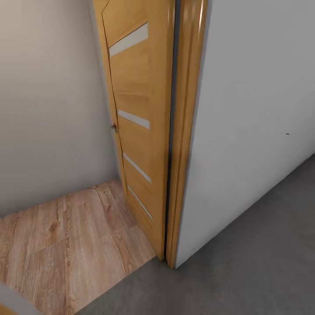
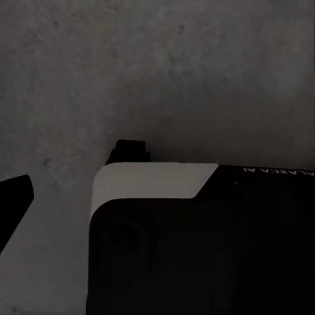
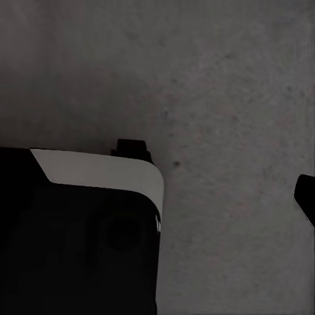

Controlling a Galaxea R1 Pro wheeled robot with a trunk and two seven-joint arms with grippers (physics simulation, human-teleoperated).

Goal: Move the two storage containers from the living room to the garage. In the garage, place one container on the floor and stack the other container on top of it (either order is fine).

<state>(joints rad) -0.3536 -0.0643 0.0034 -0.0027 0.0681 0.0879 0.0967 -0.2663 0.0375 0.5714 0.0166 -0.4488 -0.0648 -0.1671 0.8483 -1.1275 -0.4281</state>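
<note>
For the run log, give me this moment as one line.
place: doorway, wood floor meets concrete floor | door: open | containers: unseen | wrist views: concrete below robot base

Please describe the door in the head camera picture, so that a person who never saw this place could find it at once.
Start at the white wall that rises from the grey concrete floor. At that wall's left edge stands a honey-wood door, swung open over the light wood-plank floor. Four narrow frosted strips cross its panel, and nothing else here is striped.
</note>
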